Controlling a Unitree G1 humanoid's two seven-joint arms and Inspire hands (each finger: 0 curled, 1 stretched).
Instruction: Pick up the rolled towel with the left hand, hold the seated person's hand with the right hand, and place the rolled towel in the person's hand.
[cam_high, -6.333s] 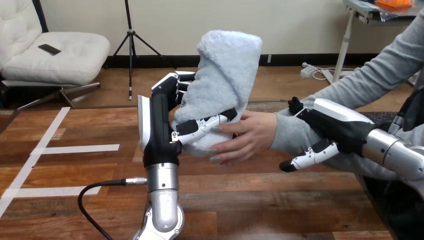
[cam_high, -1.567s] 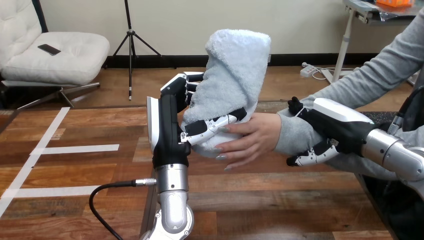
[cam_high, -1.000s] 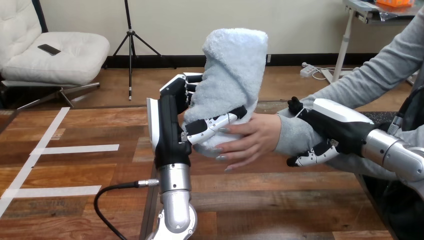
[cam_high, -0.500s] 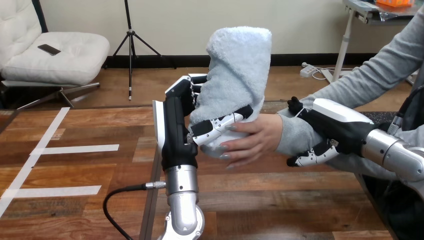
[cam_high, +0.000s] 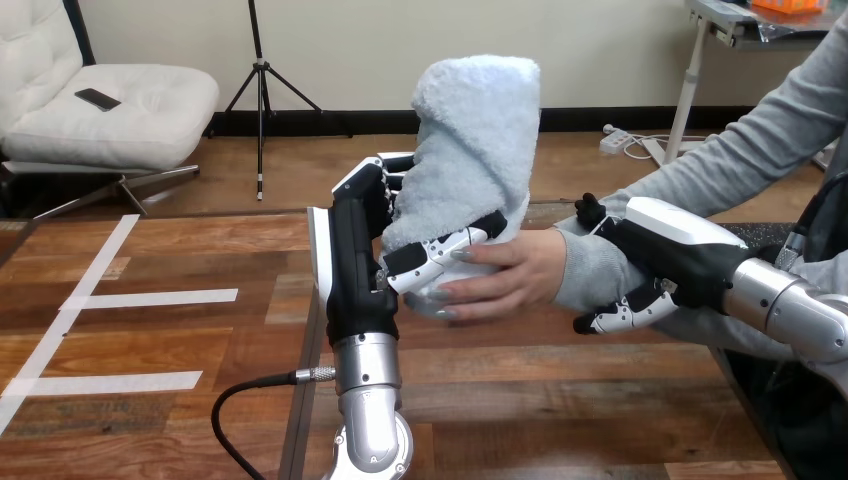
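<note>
I see L robot hand (cam_high: 355, 270) clamping rolled towel (cam_high: 470, 140), person's hand (cam_high: 510, 275) touching at 4 o'clock; R robot hand (cam_high: 670, 250) grips wrist (cam_high: 585, 265).

Seemingly a robotics lab: white tape strips (cam_high: 150, 297) mark the left of the wooden surface (cam_high: 560, 400), and a robot's left hand (cam_high: 350, 270) stands above it near a person's sleeve (cam_high: 720, 165).

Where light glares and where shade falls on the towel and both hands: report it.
Head view: the towel evenly lit, soft shade in its folds; head view: sheen on the white shells of the left hand and right hand; head view: bright glints on the left forearm.
</note>
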